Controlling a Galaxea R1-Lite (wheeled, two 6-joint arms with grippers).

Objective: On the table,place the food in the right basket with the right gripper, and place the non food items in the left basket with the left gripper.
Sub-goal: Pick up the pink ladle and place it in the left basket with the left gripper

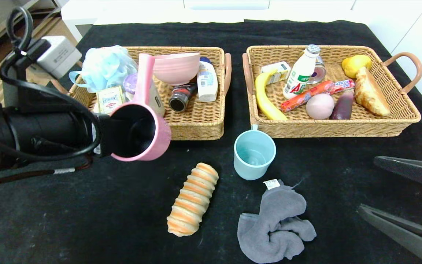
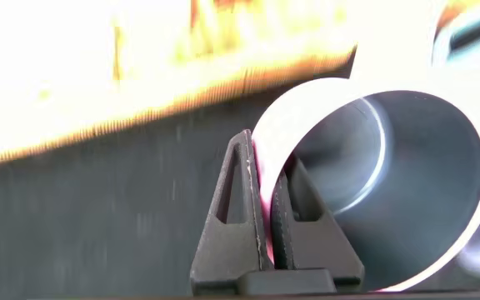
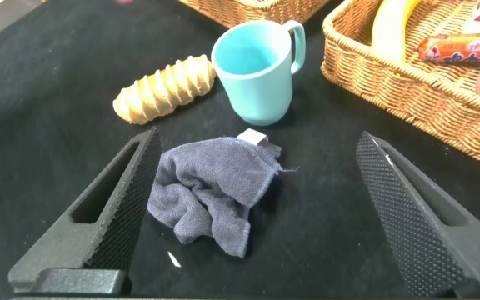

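Two baskets (image 1: 196, 128) near-touching; left tool (image 2: 265, 208) pinches pink scoop (image 1: 141, 132) rim.

- Two baskets stand side by side: left basket (image 1: 196, 124), right basket (image 1: 343, 126).
- Before them, cup (image 1: 254, 154); nearer, bread (image 1: 193, 198) left of cloth (image 1: 275, 227).

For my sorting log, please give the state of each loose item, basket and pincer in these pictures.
Left pincer: shut on the rim of the pink plastic cup, held near the left wicker basket.
Right pincer: open, empty.
Light blue plastic mug: upright on table, empty.
Striped bread roll: lying on table.
Grey crumpled cloth: on table.
Left wicker basket: holds non-food.
Right wicker basket: holds food.
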